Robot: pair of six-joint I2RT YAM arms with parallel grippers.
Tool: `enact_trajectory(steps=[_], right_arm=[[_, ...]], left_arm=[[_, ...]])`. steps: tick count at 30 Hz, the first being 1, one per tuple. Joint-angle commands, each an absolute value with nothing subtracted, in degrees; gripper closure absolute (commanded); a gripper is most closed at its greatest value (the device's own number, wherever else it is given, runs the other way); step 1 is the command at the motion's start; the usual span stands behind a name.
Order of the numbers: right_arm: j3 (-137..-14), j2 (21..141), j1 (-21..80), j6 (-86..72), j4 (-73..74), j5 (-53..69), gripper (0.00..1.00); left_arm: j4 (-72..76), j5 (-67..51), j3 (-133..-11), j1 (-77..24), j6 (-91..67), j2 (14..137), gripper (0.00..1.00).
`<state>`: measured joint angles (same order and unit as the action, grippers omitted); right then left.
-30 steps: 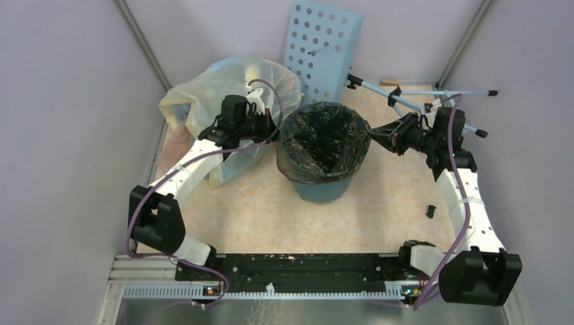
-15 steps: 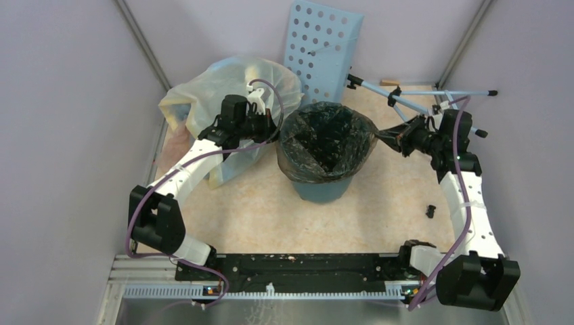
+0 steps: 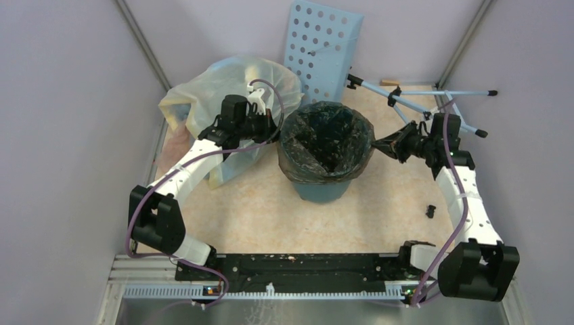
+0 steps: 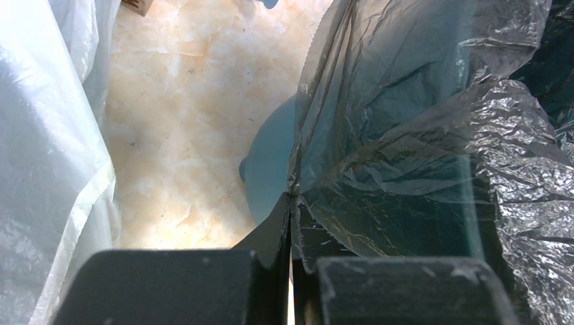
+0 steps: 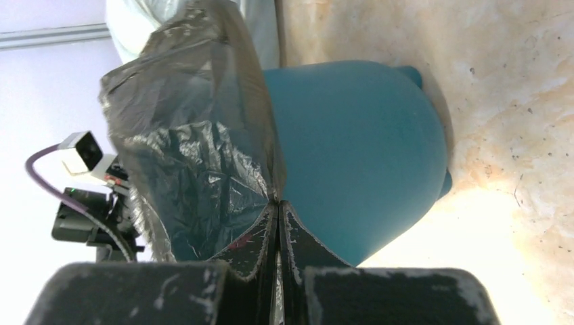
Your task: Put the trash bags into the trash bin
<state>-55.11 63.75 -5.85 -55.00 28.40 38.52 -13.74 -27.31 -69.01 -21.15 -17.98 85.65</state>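
Left gripper [image 4: 291,203] reaches to 9 o'clock of the trash bin [image 3: 323,190], and right gripper [image 5: 279,204] reaches to 3 o'clock. Both are pinched closed on the edge of the trash bag [image 3: 325,139], which sits inside the bin. Pale stuffed bag [image 3: 203,95] crowds 10 o'clock, and perforated panel [image 3: 323,47] stands at 12 o'clock.

You have the trash bags [image 3: 325,139] in the trash bin [image 3: 323,191] on the surface [image 3: 257,210], stuffed bag [image 3: 203,91] to its left, panel [image 3: 325,47] behind

Your right fingers [image 5: 304,247] pinch together on the edge of the trash bag [image 5: 196,135], just beside the trash bin [image 5: 352,156]; the pale surface [image 5: 501,101] shows beyond the bin.
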Motion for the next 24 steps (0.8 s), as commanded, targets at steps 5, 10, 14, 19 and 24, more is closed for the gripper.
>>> enact_trajectory(steps=[5, 10, 14, 19, 24], right_arm=[[-57.9, 69.3, -2.3, -44.0, 32.3, 30.4, 1.0], [-55.3, 70.6, -1.9, -42.1, 30.4, 28.2, 1.0], [-55.1, 70.9, -1.9, -41.9, 29.8, 28.6, 1.0], [-56.9, 72.0, -1.4, -37.8, 32.9, 24.3, 1.0], [-60.3, 74.0, -0.8, -33.9, 36.3, 19.8, 1.0]], left_arm=[[-9.9, -29.2, -67.2, -21.0, -20.3, 84.5, 1.0], [-8.1, -29.1, -64.8, -21.1, -22.1, 83.9, 1.0], [-7.1, -28.1, -63.4, -21.0, -22.8, 83.7, 1.0], [-5.0, -26.6, -62.4, -21.1, -22.2, 85.3, 1.0], [-2.5, -25.5, -62.0, -21.0, -21.5, 86.0, 1.0]])
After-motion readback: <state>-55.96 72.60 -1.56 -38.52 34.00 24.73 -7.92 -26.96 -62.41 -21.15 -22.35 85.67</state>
